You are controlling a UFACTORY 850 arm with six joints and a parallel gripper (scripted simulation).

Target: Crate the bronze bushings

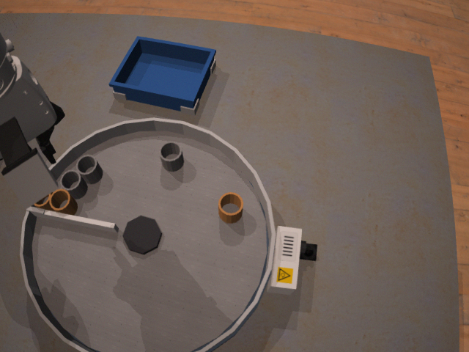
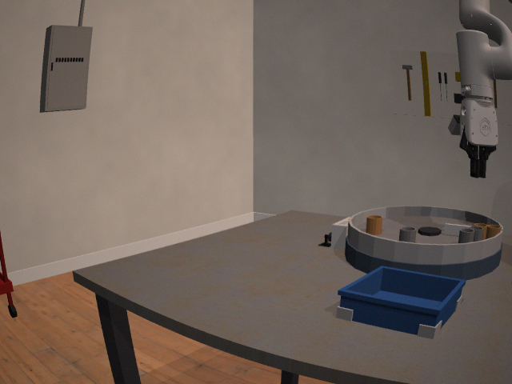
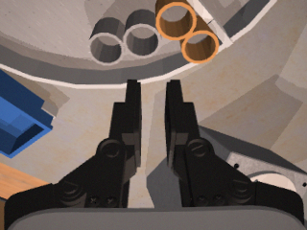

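Observation:
The round turning table (image 1: 146, 235) holds three bronze bushings. One (image 1: 230, 207) stands alone at the right; two (image 1: 62, 200) (image 1: 41, 201) rest against the white fence bar (image 1: 75, 220) at the left rim. Two steel bushings (image 1: 72, 182) (image 1: 89, 168) queue behind them, and a third (image 1: 171, 155) stands apart. The blue crate (image 1: 163, 73) is empty beside the table. My gripper (image 2: 478, 167) hangs high above the table's left rim, near the queued bushings. In the wrist view my fingers are nearly shut, with a narrow gap and nothing between them.
A black hub (image 1: 141, 234) sits at the table's centre. A white control box (image 1: 286, 257) with a warning label is fixed outside the right rim. The table's raised wall rings the bushings. Tools hang on the far wall (image 2: 426, 82).

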